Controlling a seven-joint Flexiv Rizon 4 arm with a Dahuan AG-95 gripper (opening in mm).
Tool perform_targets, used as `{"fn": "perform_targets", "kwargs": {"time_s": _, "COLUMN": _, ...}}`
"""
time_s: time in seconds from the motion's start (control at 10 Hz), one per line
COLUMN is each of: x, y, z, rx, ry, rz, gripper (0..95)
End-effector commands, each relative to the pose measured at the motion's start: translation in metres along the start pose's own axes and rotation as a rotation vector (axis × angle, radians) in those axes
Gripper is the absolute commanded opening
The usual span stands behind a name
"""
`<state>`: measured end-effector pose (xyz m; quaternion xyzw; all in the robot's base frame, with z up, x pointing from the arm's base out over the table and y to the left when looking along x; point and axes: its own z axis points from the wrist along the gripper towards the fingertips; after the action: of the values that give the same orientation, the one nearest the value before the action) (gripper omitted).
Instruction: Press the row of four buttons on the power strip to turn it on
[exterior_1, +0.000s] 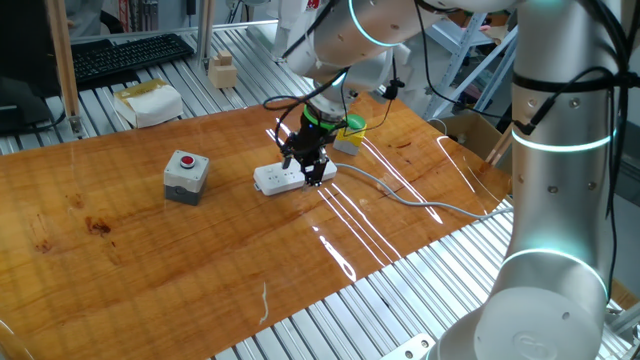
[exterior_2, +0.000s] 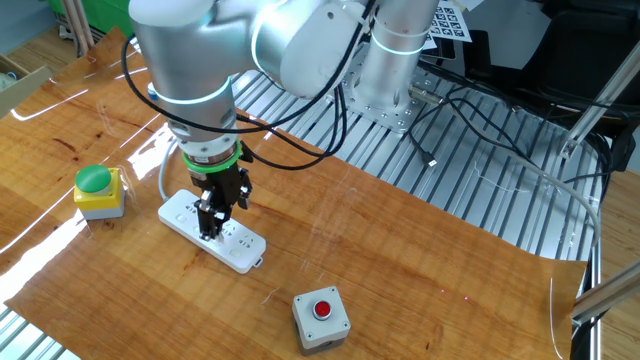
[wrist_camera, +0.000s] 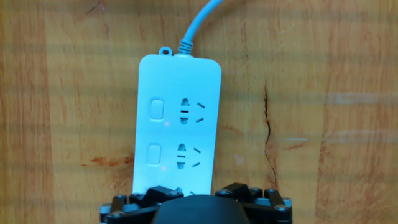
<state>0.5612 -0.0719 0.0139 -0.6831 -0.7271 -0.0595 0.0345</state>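
- White power strip (exterior_1: 281, 178) lies flat mid-table, long axis running left-right, cable trailing right; gripper (exterior_1: 312, 172) over its right part
- Other fixed view: strip (exterior_2: 187, 215) runs diagonally; spread fingers hold nothing
- Hand view: cable end points up; two buttons (wrist_camera: 157, 108) visible

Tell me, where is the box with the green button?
In the other fixed view, the yellow box with the green button sits on the wooden table, near the left edge, beside the power strip's cable end.

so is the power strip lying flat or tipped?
Flat. The power strip lies face-up on the table, buttons and sockets showing, with the fingers right above it.
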Motion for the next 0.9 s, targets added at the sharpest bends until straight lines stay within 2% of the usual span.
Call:
{"fn": "perform_targets", "kwargs": {"time_s": 0.1, "x": 0.000, "y": -0.004, "z": 0.019, "rx": -0.011, "ry": 0.006, "rz": 0.012, "gripper": 76.0}}
{"fn": "perform_targets", "kwargs": {"time_s": 0.5, "x": 0.001, "y": -0.004, "z": 0.020, "rx": 0.005, "ry": -0.002, "rz": 0.013, "gripper": 76.0}}
{"fn": "perform_targets", "kwargs": {"time_s": 0.6, "x": 0.001, "y": -0.006, "z": 0.008, "rx": 0.031, "ry": 0.011, "rz": 0.005, "gripper": 76.0}}
{"fn": "perform_targets", "kwargs": {"time_s": 0.7, "x": 0.001, "y": -0.007, "z": 0.001, "rx": 0.031, "ry": 0.019, "rz": 0.013, "gripper": 76.0}}
{"fn": "perform_targets", "kwargs": {"time_s": 0.8, "x": 0.003, "y": -0.008, "z": -0.012, "rx": 0.044, "ry": 0.021, "rz": 0.017, "gripper": 76.0}}
{"fn": "perform_targets", "kwargs": {"time_s": 0.9, "x": 0.003, "y": -0.009, "z": -0.015, "rx": 0.047, "ry": 0.020, "rz": 0.014, "gripper": 76.0}}
